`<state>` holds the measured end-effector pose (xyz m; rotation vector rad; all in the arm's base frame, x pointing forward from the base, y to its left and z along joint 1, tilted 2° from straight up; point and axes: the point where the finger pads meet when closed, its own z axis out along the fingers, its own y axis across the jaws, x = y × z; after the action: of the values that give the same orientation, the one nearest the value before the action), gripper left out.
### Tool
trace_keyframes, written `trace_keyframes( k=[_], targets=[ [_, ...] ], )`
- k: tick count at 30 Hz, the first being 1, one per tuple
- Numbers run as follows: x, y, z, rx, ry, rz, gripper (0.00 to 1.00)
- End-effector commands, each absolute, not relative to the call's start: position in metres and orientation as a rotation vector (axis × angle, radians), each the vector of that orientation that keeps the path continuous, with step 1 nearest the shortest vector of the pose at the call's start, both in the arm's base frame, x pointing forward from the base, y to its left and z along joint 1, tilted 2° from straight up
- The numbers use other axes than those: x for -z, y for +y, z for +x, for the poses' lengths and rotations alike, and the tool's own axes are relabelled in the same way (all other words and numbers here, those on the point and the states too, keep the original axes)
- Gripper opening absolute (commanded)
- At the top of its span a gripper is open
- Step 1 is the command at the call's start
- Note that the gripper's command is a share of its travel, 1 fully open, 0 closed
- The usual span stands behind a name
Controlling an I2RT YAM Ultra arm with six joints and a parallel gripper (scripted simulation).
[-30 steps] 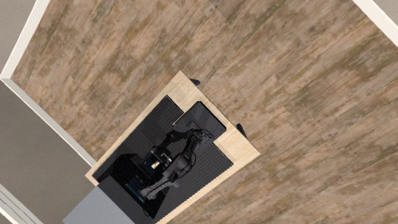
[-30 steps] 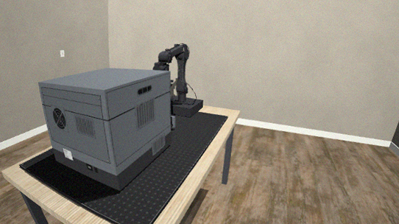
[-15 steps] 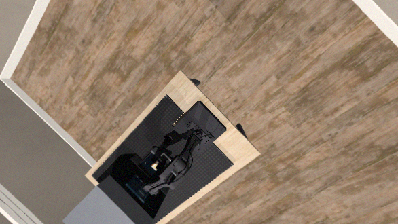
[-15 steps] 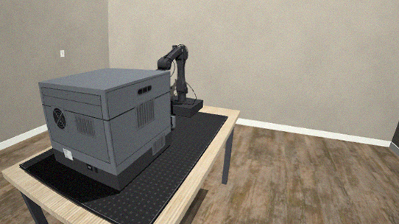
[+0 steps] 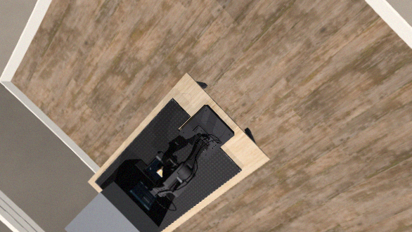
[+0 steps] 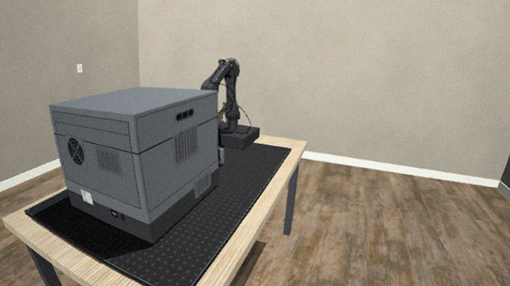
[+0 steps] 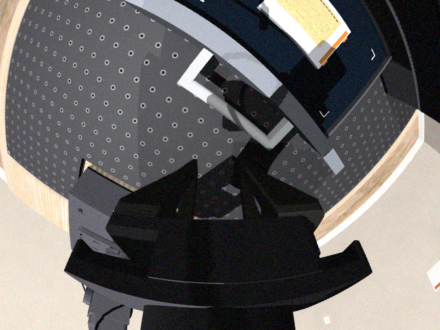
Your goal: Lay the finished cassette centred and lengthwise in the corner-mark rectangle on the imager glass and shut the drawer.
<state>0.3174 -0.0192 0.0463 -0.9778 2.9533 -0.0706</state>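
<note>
The cassette FINISHED (image 7: 309,24) (image 5: 159,172), white-framed with a yellow gel and an orange end strip, lies on the dark blue glass (image 7: 359,38) of the drawer. The top edge of the wrist view cuts it off. Two white corner marks (image 7: 372,54) (image 7: 324,113) show beyond its orange end. The drawer stands pulled out of the grey imager IM (image 6: 135,148) (image 5: 102,214). Its grey front panel (image 7: 227,42) carries a white bar handle (image 7: 213,99). My gripper (image 7: 218,165) hangs above the table in front of the handle, apart from it. Its fingers stand partly apart with nothing between them.
The black perforated board (image 7: 88,88) (image 6: 245,186) covers most of the wooden table (image 6: 274,177). The arm's base block (image 6: 239,138) (image 5: 207,123) stands at the table's far end. In the exterior view the imager hides the drawer and the gripper.
</note>
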Motion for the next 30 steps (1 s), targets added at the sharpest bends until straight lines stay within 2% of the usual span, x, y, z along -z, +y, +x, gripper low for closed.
trace_keyframes(
  k=[1, 22, 30],
  targets=[
    [-0.0534, -0.0196, 0.3285, 0.121, 2.765, -1.216, 0.35],
    [-0.0533, -0.0219, 0.3284, 0.232, 2.198, -1.946, 0.35],
    [-0.0530, -0.0219, 0.3290, 0.245, 2.102, -2.035, 0.35]
  ],
)
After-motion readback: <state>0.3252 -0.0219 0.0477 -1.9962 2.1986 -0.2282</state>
